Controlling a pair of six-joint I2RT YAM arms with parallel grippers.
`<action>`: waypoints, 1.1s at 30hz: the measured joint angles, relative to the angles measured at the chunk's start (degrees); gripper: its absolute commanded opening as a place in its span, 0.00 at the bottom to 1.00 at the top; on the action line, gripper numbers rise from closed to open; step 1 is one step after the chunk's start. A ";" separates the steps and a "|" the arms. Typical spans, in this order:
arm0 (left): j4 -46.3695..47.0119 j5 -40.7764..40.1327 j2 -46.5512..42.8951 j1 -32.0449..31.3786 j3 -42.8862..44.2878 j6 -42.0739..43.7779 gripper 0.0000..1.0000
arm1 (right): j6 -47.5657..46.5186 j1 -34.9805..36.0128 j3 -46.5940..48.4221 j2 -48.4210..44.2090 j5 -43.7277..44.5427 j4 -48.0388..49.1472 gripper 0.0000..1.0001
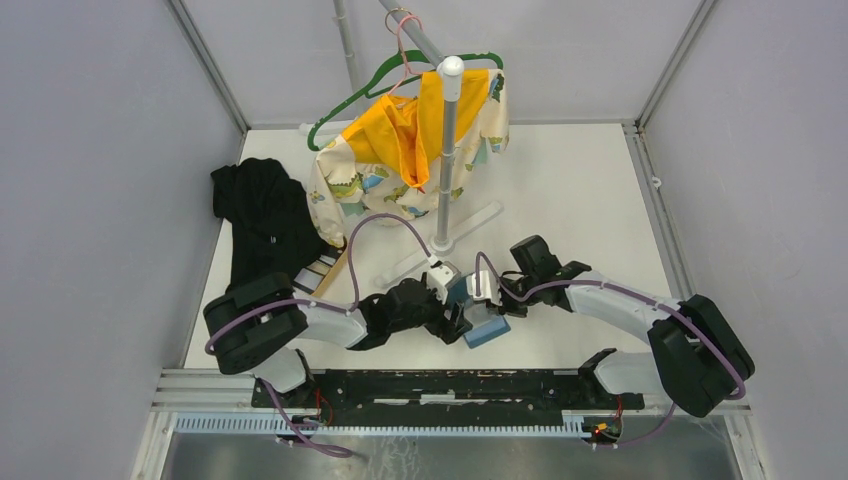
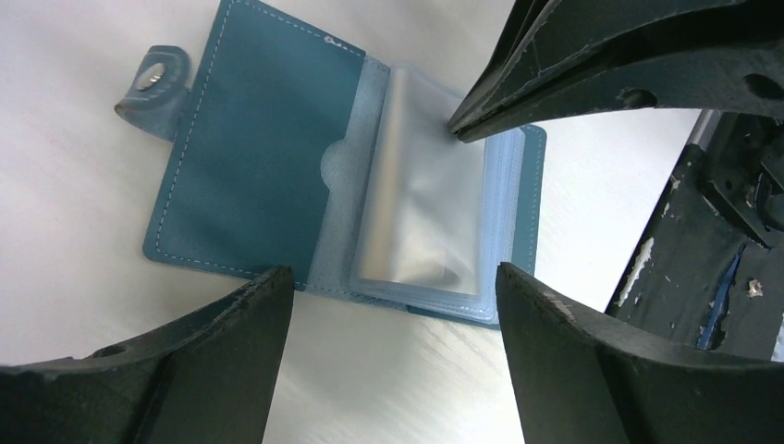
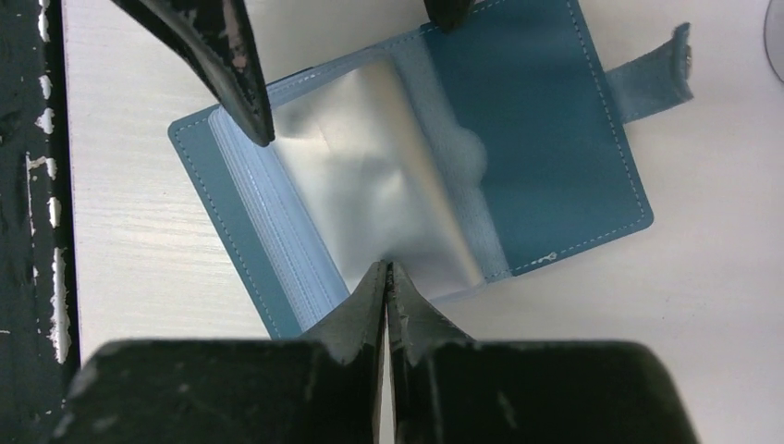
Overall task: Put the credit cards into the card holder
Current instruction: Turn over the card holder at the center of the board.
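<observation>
R gripper [image 3: 386,271] nips card holder [image 3: 555,129]; L gripper [image 2: 390,276] agape.

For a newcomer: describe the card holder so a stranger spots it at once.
On the white table, look near the front edge, where the arms' jaws meet. The card holder lies there: a small open wallet with clear sleeves and a snap tab, teal-blue, unlike the black cloth and yellow garment behind.
</observation>
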 measured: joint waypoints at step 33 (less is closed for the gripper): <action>0.79 -5.95 5.42 -1.66 4.15 0.81 0.72 | 5.90 -2.47 0.92 2.91 -2.29 1.25 0.09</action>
